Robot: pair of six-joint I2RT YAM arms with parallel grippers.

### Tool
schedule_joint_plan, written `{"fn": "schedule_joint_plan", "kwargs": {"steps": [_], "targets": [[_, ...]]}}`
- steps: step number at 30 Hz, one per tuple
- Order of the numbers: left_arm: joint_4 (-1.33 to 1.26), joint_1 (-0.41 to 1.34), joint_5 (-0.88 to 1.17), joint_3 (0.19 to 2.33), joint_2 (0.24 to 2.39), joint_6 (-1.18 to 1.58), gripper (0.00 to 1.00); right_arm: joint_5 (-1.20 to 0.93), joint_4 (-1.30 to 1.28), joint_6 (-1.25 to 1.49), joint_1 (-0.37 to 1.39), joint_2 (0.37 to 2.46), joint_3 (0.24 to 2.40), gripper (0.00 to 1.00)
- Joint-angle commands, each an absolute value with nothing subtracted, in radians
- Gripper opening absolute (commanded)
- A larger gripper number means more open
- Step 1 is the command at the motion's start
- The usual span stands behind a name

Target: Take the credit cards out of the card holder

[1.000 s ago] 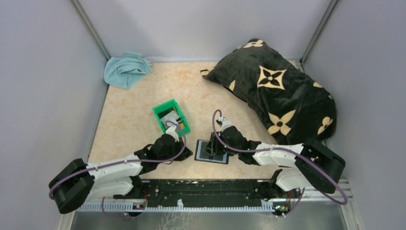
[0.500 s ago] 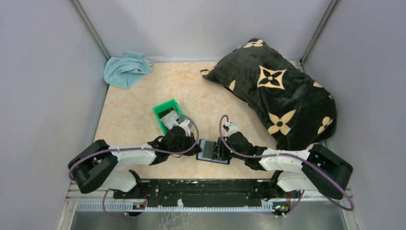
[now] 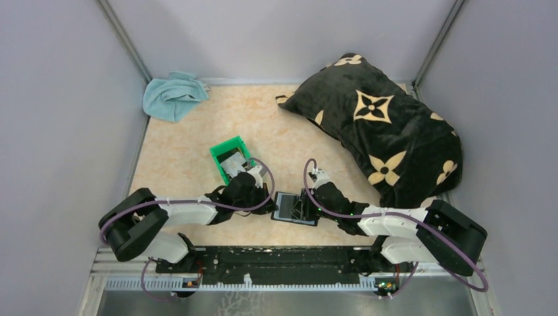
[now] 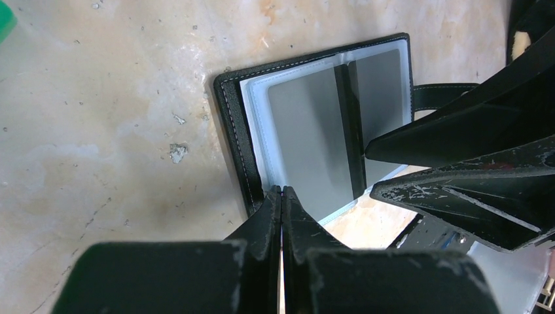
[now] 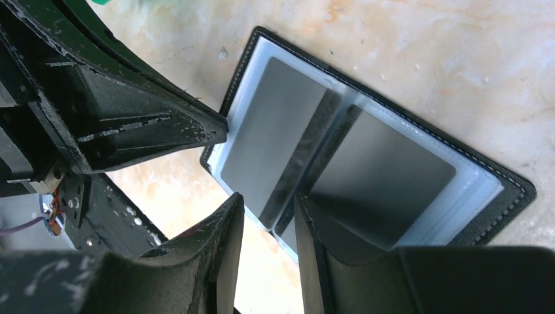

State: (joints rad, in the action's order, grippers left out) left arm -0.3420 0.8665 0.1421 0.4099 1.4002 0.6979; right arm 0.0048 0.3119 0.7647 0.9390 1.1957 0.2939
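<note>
Trouble looms for the flat black folding card holder [image 3: 294,208], open on the mottled beige counter [image 3: 191,145]. The left claw [image 4: 281,194], pressed shut against its edge, could shove it aside. The right claw [image 5: 268,209], narrowly parted and holding nothing visible, hovers above.

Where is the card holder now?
In the top view the card holder lies open, near-right of the green bin, the left gripper at its left edge, the right gripper over it.

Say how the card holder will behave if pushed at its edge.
The card holder lies open and flat, so it probably slides on the smooth table rather than tips. Its glossy panels look slippery; the thin covers likely flex.
</note>
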Motion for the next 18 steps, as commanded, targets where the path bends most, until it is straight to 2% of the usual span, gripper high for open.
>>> {"fn": "schedule_joint_plan", "kwargs": {"steps": [1,8,18], "targets": [[-0.385,0.861,0.176,0.403,1.434,0.699,0.00,0.011,0.334,0.779,0.930,1.146,0.279,0.35],[-0.419,0.861,0.203,0.411,1.486,0.707,0.00,0.010,0.311,0.781,0.913,1.117,0.258,0.42],[-0.437,0.861,0.219,0.408,1.520,0.721,0.00,-0.034,0.407,0.796,0.902,1.174,0.227,0.42]]}}
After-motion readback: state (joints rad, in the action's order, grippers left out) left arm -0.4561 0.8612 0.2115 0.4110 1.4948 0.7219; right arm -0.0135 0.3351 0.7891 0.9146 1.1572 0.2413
